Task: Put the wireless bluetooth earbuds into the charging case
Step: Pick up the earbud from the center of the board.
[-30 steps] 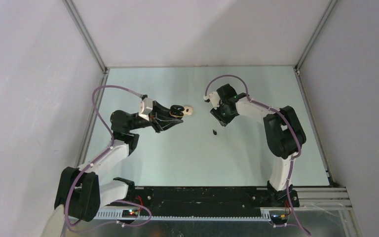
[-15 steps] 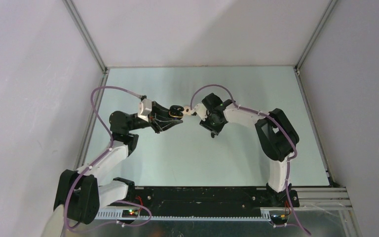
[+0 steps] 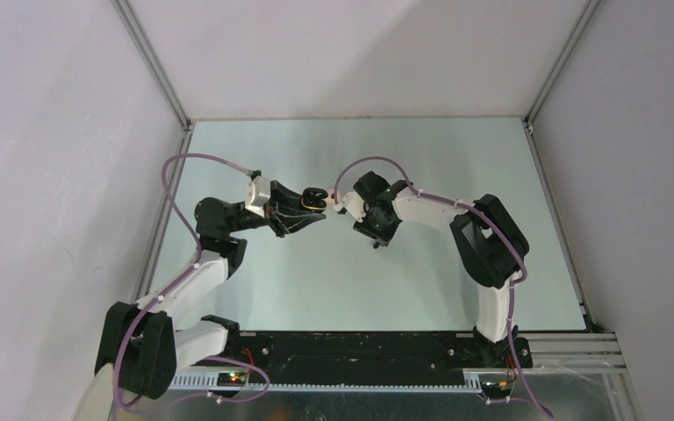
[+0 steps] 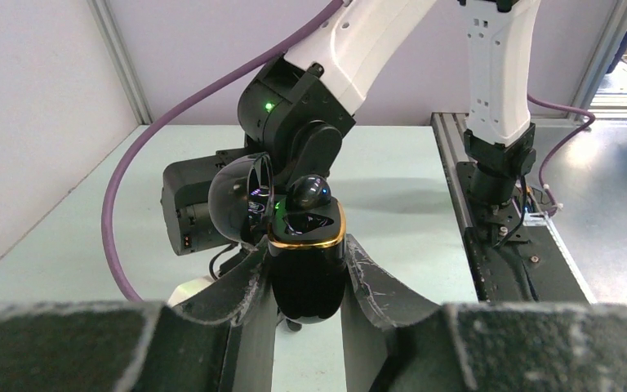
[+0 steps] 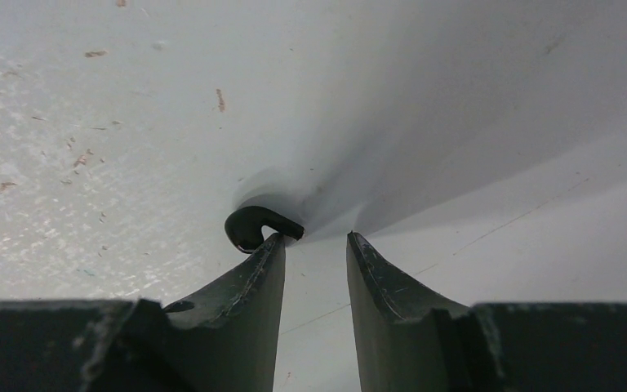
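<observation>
Two claws meet near the centre of the pale green surface (image 3: 360, 289), the left one at 9 o'clock of the right one in the top view.

Left claw (image 4: 307, 255): closed onto the glossy black charging case (image 4: 306, 286), one finger pressed against each side wall. The case is gold-rimmed, stands upright between the fingers and is held clear of the surface. Its domed black lid (image 4: 241, 200) is swung open toward 10 o'clock in the left wrist view. A rounded glossy black form (image 4: 309, 193) shows at the 12 o'clock edge of the case opening; whether it is a seated bud cannot be told.

Right claw (image 5: 314, 245): lowered to the surface just past the case, at its 3 o'clock in the top view. The fingers stand a narrow gap apart, and only bare surface shows between them.

Black hook-shaped earbud (image 5: 255, 226): lies on the surface at 10 o'clock of the claw gap in the right wrist view. It sits just at the tip of the left-hand finger (image 5: 249, 286), outside the gap. Whether bud and fingertip touch cannot be told.
</observation>
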Robot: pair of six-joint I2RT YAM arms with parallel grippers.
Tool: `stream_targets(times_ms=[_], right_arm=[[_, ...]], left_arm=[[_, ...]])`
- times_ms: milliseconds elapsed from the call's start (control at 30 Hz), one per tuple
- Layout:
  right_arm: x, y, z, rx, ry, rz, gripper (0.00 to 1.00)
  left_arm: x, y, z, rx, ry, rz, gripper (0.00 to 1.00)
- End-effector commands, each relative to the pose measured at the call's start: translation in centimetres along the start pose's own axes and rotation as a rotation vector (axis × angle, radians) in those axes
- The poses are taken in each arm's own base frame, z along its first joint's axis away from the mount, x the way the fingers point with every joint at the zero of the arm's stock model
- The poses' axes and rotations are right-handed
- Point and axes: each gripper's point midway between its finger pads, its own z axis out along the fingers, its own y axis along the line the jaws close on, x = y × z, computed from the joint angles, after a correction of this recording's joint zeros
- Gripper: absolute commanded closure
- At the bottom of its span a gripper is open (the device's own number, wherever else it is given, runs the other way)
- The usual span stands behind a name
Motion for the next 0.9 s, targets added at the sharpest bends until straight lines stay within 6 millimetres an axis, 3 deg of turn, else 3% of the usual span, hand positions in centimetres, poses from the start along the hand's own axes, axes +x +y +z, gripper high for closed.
stream_targets(times_ms=[0, 167, 333, 500, 733, 867], right_arm=[[-1.2, 1.0, -0.6, -0.008, -0.033, -0.016, 0.62], [-1.5, 0.7, -1.7, 0.018, -0.037, -0.084, 0.62], [-1.7, -1.0, -5.4, 0.038, -0.106, -0.154, 0.62], [-2.0, -0.9, -7.8, 0.031, -0.189, -0.373, 0.59], [-2.0, 2.8, -7.3, -0.068, -0.335, -0.858, 0.56], [-2.3, 4.0, -6.3, -0.110, -0.365, -1.003, 0.56]], left_arm=[[-0.5, -0.1, 0.1, -0.003, -0.014, 0.054, 0.89], [-0.5, -0.1, 0.1, -0.005, -0.010, 0.058, 0.89], [-0.5, -0.1, 0.1, -0.006, -0.010, 0.059, 0.89], [-0.6, -0.1, 0.1, -0.004, -0.009, 0.056, 0.89], [-0.5, -0.1, 0.1, -0.002, -0.003, 0.060, 0.89], [-0.4, 0.0, 0.1, -0.005, 0.002, 0.062, 0.89]])
